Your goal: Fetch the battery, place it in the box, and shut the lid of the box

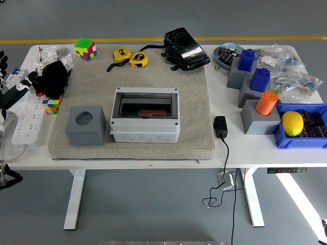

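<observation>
The grey box [145,121] stands in the middle of the beige mat [194,102], its clear lid lying flat and shut. Through the lid an orange-red battery [153,113] shows, lying inside the box. Only a sliver of my left hand [4,97] shows at the picture's left edge, over the white power strip [28,120] and far from the box. My right hand barely shows at the bottom right corner.
A grey cube with a round hole [86,125] sits left of the box. Tape measures [131,57], a black pouch [185,48] and a puzzle cube [85,48] lie behind. Grey and blue blocks [250,76], an orange cup [266,102] and a blue bin [306,133] fill the right.
</observation>
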Controlling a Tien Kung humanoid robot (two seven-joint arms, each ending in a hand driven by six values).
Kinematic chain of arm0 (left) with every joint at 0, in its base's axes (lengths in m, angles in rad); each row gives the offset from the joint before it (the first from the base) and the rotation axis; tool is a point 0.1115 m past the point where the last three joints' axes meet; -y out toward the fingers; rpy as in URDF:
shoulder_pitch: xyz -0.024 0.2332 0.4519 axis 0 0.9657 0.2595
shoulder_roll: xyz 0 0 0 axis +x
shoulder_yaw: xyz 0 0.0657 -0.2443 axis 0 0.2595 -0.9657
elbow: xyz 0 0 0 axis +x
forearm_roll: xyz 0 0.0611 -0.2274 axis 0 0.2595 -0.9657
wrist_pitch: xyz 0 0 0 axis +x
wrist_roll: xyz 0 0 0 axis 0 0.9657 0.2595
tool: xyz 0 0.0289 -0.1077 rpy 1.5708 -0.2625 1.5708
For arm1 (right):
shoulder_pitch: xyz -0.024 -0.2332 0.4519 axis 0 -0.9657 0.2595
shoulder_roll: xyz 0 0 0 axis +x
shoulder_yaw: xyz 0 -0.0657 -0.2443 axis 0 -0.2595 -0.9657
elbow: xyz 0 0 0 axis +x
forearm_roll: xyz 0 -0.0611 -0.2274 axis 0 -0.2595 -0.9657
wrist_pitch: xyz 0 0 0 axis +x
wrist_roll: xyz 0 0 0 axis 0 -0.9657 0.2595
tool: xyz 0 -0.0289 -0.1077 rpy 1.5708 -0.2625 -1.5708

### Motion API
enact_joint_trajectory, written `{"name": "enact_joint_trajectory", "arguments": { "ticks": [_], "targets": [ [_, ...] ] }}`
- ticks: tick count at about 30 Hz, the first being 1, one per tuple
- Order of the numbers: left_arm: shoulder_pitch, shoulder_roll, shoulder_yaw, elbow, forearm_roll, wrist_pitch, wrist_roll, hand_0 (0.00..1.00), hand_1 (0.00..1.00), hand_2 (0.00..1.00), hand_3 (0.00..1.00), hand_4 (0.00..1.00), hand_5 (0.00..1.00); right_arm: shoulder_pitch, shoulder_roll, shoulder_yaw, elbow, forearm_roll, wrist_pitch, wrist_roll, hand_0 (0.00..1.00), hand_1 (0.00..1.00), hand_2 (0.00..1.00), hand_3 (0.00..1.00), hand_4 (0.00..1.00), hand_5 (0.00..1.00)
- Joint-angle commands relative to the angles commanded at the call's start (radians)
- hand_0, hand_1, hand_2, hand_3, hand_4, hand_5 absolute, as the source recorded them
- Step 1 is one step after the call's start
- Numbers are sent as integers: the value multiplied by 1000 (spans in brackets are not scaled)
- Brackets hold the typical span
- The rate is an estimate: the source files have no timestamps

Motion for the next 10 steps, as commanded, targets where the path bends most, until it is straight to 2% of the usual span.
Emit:
{"name": "enact_joint_trajectory", "arguments": {
  "ticks": [9, 10],
  "targets": [
    [1, 1, 6, -3, 4, 1, 6, 998, 998, 998, 985, 969, 296, 0, -1, -2, 0, 4, -1, 1, 817, 755, 731, 791, 998, 998],
    [0, 2, 9, -1, -5, -13, 10, 998, 998, 998, 985, 969, 296, 0, 0, -1, 0, 4, -2, 0, 817, 755, 731, 791, 998, 998]
  ]
}}
